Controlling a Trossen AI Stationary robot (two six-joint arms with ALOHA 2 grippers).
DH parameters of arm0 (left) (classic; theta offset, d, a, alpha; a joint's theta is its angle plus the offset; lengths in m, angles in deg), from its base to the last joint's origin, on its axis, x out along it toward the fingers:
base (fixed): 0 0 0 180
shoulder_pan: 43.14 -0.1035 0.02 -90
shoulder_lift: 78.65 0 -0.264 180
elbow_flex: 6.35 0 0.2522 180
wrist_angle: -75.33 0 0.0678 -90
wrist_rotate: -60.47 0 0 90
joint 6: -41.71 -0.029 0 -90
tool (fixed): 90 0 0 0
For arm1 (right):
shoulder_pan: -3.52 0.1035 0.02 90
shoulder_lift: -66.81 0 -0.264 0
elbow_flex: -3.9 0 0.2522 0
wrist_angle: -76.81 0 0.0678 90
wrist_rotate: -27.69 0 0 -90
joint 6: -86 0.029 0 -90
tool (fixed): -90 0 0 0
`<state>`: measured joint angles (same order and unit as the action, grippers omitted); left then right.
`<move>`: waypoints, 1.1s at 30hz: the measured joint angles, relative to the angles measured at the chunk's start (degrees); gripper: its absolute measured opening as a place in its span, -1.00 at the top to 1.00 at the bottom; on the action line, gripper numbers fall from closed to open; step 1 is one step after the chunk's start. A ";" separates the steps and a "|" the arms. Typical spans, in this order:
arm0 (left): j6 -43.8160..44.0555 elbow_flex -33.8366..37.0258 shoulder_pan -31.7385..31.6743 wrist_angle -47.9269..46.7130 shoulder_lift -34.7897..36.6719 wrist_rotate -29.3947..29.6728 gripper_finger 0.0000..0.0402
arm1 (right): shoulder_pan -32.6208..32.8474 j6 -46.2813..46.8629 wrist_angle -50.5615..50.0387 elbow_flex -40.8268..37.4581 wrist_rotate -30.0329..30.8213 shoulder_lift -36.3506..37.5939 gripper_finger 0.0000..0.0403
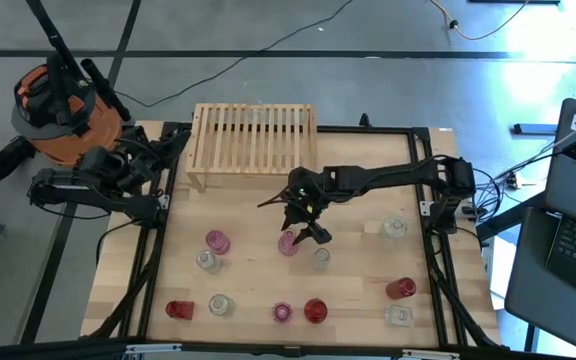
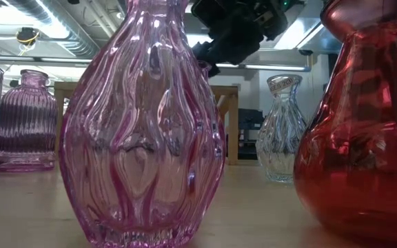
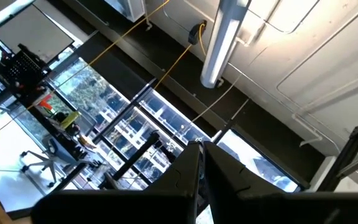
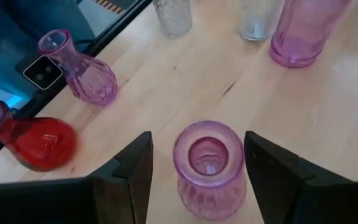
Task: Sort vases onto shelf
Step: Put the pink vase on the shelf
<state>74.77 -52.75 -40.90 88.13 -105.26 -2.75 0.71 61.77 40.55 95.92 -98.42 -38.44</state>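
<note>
The vases stand upright on their bases on the wooden tabletop; several are clear, pink or red. The light wood slatted shelf [image 1: 255,140] sits at the far edge with nothing on its top. My right gripper [image 1: 303,228] is open over the table's middle, pointing down. Its fingers stand on either side of a squat ribbed pink vase [image 4: 209,168] [image 1: 288,242], and a gap shows only on the left. In the low view my right gripper [image 2: 236,31] hangs behind a large pink vase [image 2: 143,124]. My left gripper [image 3: 201,165] is shut, parked at the table's left edge [image 1: 133,160] and pointing up.
Near the right gripper stand a clear vase [image 1: 321,258] and, toward the left, a pink vase [image 1: 216,241] beside a clear one [image 1: 206,261]. Red vases [image 1: 315,311] [image 1: 400,289] [image 1: 178,309] stand near the front edge. A black frame [image 1: 430,240] borders the table.
</note>
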 joint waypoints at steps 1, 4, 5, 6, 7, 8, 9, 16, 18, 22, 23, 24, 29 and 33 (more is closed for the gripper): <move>0.00 0.00 0.00 0.00 0.00 0.07 0.92 | -0.01 0.01 0.44 0.00 -0.37 -0.44 0.01; 0.00 0.00 0.00 0.00 0.00 0.09 0.92 | -0.05 0.34 2.88 -0.03 -1.13 -1.90 0.01; 0.00 0.00 0.00 0.00 0.00 0.09 0.92 | -0.07 0.67 4.15 -0.04 -1.71 -2.42 0.01; 0.00 0.00 0.00 0.01 0.00 0.09 0.92 | -0.04 1.26 5.51 -0.04 -2.28 -2.88 0.01; 0.05 0.00 0.00 0.00 0.00 0.10 0.92 | -0.04 1.67 6.53 -0.04 -2.80 -3.36 0.01; 0.49 0.00 0.00 0.00 0.00 0.10 0.92 | 0.04 1.90 7.06 -0.04 -3.23 -3.74 0.01; 1.04 0.00 0.00 0.00 0.00 0.09 0.92 | 0.17 2.09 7.41 -0.04 -3.56 -4.09 0.01; 1.31 0.00 0.00 0.02 0.00 -0.45 0.92 | 0.22 2.35 9.17 -0.04 -3.46 -4.63 0.16; 1.31 0.00 0.00 0.01 0.00 -0.47 0.92 | 0.22 2.37 8.98 -0.04 -3.35 -4.63 0.29; 1.31 0.00 0.00 0.01 -0.01 -0.56 0.92 | 0.22 2.37 8.87 -0.04 -3.60 -4.61 0.50; 1.31 0.00 0.00 0.00 0.00 -0.56 0.92 | 0.22 2.37 8.87 -0.04 -3.60 -4.61 0.50; 1.28 0.00 0.00 0.00 0.00 -0.56 0.92 | 0.22 2.35 8.87 -0.04 -3.60 -4.61 0.50; 1.02 0.00 0.00 0.00 -0.01 -0.56 0.92 | 0.20 2.81 8.30 -0.04 -4.25 -4.32 0.50; 0.87 0.00 -0.02 -0.04 -0.02 -0.54 0.92 | 0.20 2.62 6.38 0.35 -4.70 -4.18 0.50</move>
<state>75.64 -52.75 -40.92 88.09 -105.27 -3.29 0.91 64.39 46.93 96.27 -103.12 -42.61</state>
